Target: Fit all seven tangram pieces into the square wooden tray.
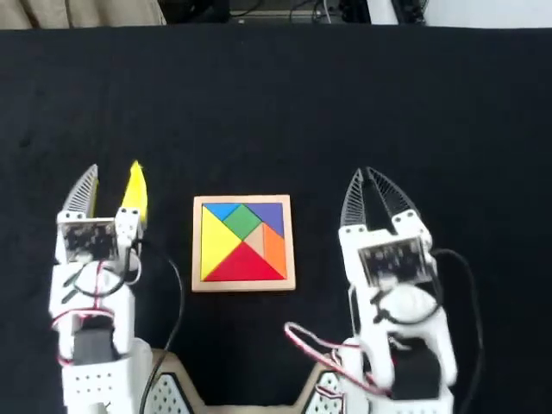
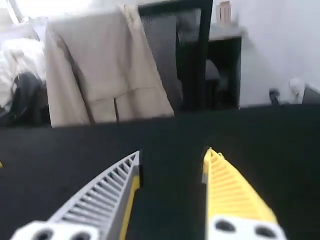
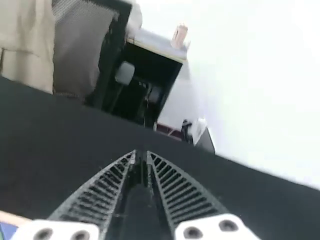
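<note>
While the tangram pieces (image 1: 241, 259) (likely light, stiff, best pinched by edges) lie in the wooden tray (image 1: 244, 285), the left gripper (image 1: 114, 169) gapes empty and the right gripper (image 1: 366, 173) is closed.

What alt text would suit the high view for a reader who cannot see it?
A square wooden tray holding colourful tangram pieces sits on a black table, between the robot's open left gripper and shut right gripper.

High camera down over the black table (image 1: 259, 103); wrist cameras low, forward across its far edge.
</note>
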